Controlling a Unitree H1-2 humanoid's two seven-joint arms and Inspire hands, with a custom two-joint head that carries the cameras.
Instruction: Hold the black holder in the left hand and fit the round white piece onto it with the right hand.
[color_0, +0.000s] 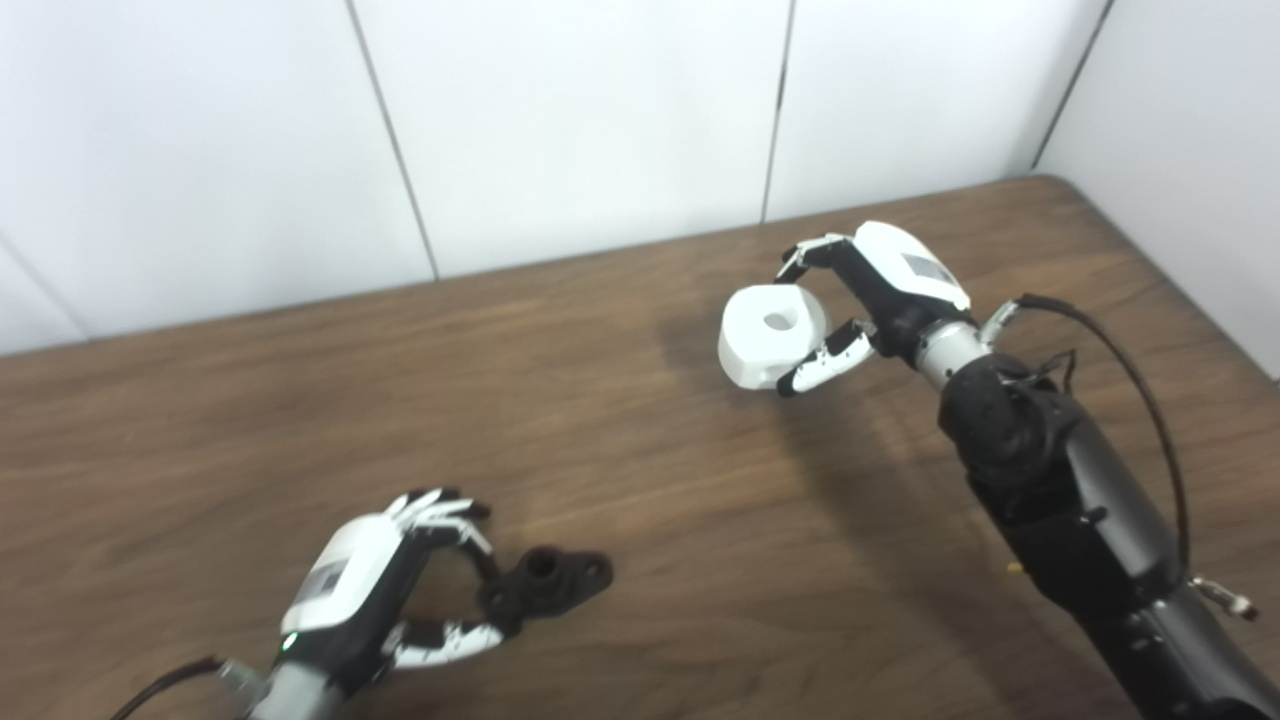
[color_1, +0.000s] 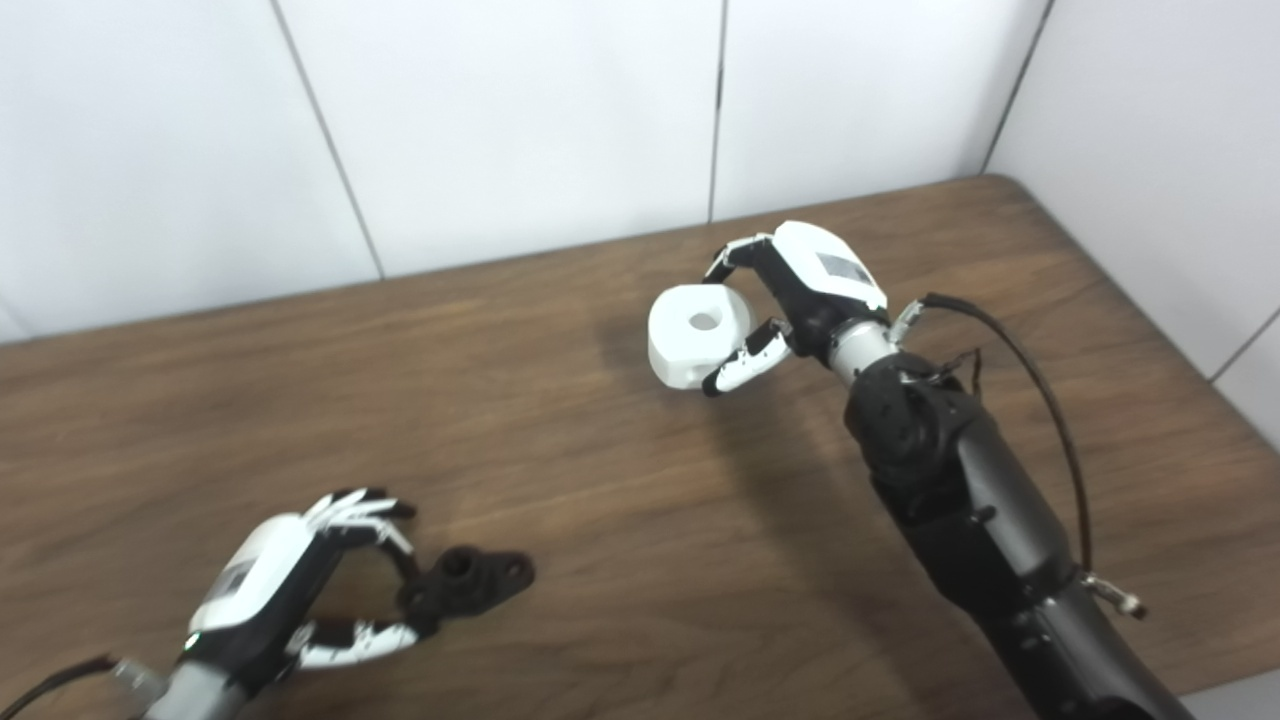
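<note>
White round plastic piece pinched in my right hand at two o'clock; left hand grips small black holder at seven; next, bring them together.

Left hand: white shell over the back with a small grey label, black frame beneath, fingers white with black tips; a tiny green light near the wrist.
Left wrist: silver-grey cylinder, a thin black cable trailing from it.
Right hand: same white shell with a grey label, black palm, white-and-black fingers.
Right forearm: bulky matte black casing behind a silver wrist ring.
Right cable: black, looping from the wrist ring along the forearm.
</note>
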